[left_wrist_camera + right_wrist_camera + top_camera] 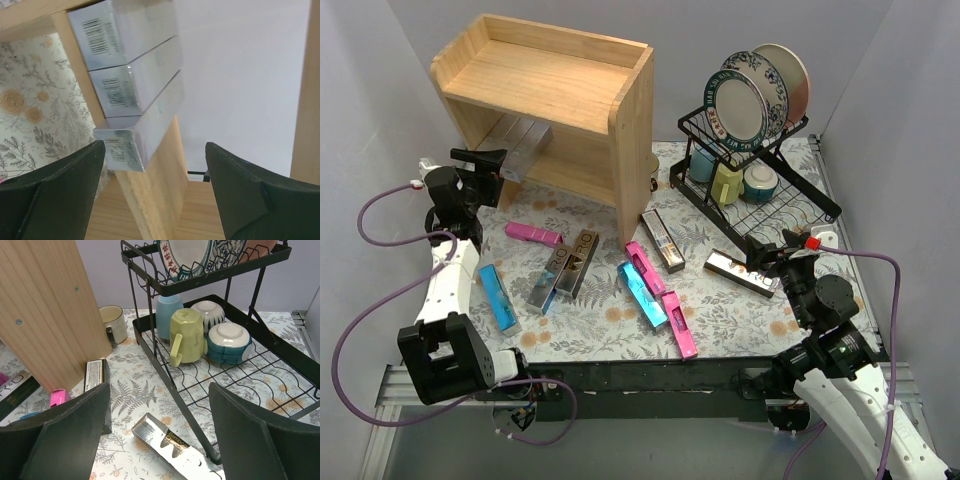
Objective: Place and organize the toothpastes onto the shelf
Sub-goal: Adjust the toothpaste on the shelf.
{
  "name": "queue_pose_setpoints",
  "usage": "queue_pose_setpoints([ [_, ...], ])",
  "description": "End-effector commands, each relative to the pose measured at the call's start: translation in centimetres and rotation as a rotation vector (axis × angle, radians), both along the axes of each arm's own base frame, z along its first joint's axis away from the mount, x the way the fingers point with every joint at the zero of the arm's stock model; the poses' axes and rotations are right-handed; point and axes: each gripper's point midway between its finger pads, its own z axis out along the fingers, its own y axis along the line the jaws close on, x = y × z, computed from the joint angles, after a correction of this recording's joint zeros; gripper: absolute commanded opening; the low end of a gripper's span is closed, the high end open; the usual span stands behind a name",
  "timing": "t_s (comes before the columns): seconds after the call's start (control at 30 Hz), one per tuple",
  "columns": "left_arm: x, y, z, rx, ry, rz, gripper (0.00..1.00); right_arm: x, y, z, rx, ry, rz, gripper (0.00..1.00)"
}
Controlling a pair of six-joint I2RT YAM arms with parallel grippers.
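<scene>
The wooden shelf point(552, 80) stands at the back left. Three silver toothpastes point(523, 146) lie side by side on its lower tier, one of their barcode ends point(120, 90) jutting past the board edge point(155, 200). My left gripper point(488, 160) hovers open just off those ends, with nothing between its fingers point(60, 190). Several more toothpastes lie on the mat: pink point(533, 233), blue point(500, 297), a silver-black pair point(570, 265), blue point(642, 293), pink point(680, 325) and brown point(663, 240). My right gripper point(772, 256) stands open above a silver carton point(175, 447).
A black wire dish rack point(760, 200) with plates, a yellow mug point(187, 335) and bowls fills the back right; its lower bar point(190, 415) runs close beside the silver carton. A white mug point(112, 324) stands by the shelf's side panel point(45, 305).
</scene>
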Motion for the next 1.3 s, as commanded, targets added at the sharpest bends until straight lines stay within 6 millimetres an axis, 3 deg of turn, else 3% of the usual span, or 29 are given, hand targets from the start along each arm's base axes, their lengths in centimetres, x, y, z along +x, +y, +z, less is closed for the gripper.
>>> queue_pose_setpoints([
  [0.0,-0.6,-0.3,2.4,0.019,-0.043,-0.023,0.79,0.0,0.4,0.8,0.013,-0.034,0.015,0.88],
  [0.37,1.6,-0.7,2.2,-0.015,-0.044,-0.076,0.75,0.1,0.5,0.7,0.011,-0.030,0.020,0.87],
  [0.87,2.6,-0.6,2.0,-0.017,-0.040,-0.084,0.74,0.1,0.7,0.6,0.007,-0.025,0.028,0.86],
  [1.0,2.2,-0.7,2.5,-0.007,-0.047,-0.087,0.75,0.1,0.6,0.7,0.008,-0.029,0.025,0.86],
  [1.13,0.8,-0.8,4.5,0.091,-0.097,-0.091,0.79,0.1,0.5,0.8,0.008,-0.032,0.021,0.86],
  [1.27,-0.9,-1.2,5.3,0.205,-0.135,-0.095,0.82,0.1,0.6,0.8,0.007,-0.031,0.026,0.86],
])
